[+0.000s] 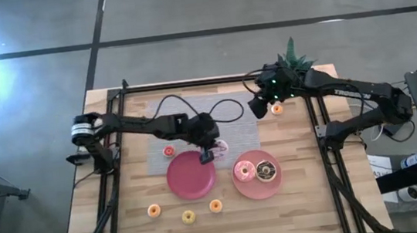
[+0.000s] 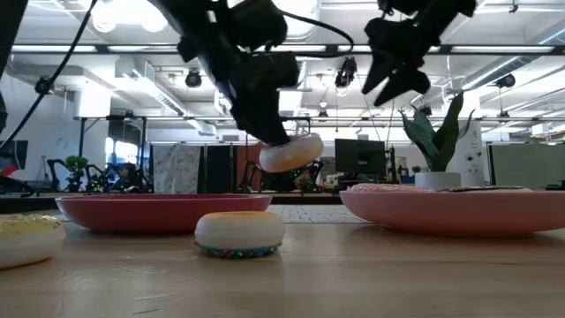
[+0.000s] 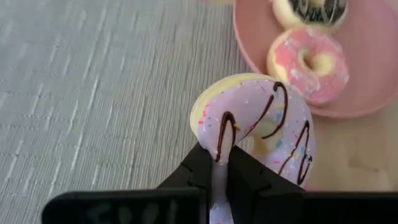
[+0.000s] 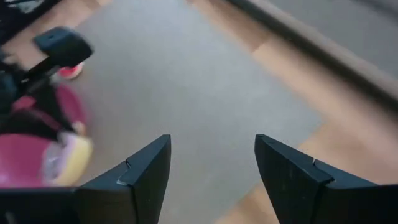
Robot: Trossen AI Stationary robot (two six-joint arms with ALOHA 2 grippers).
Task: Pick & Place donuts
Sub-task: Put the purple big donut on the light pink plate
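My left arm reaches across the grey mat (image 1: 229, 126), its wrist angled down between the dark pink plate (image 1: 188, 179) and the lighter plate (image 1: 256, 186) to its right. My left gripper (image 3: 222, 180) pinches the rim of the sprinkled, chocolate-drizzled donut (image 3: 258, 118), lifted clear of the table. It looks soft and light, so an edge hold should suffice. My right gripper (image 4: 211, 174) hovers at the far right, fingers partly open, empty.

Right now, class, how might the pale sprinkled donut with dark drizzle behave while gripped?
The pale sprinkled donut with dark drizzle hangs from the left tool, pinched at its rim, so it is probably light. The rim looks squeezed: likely soft foam, not fragile. Released, the ring could roll.
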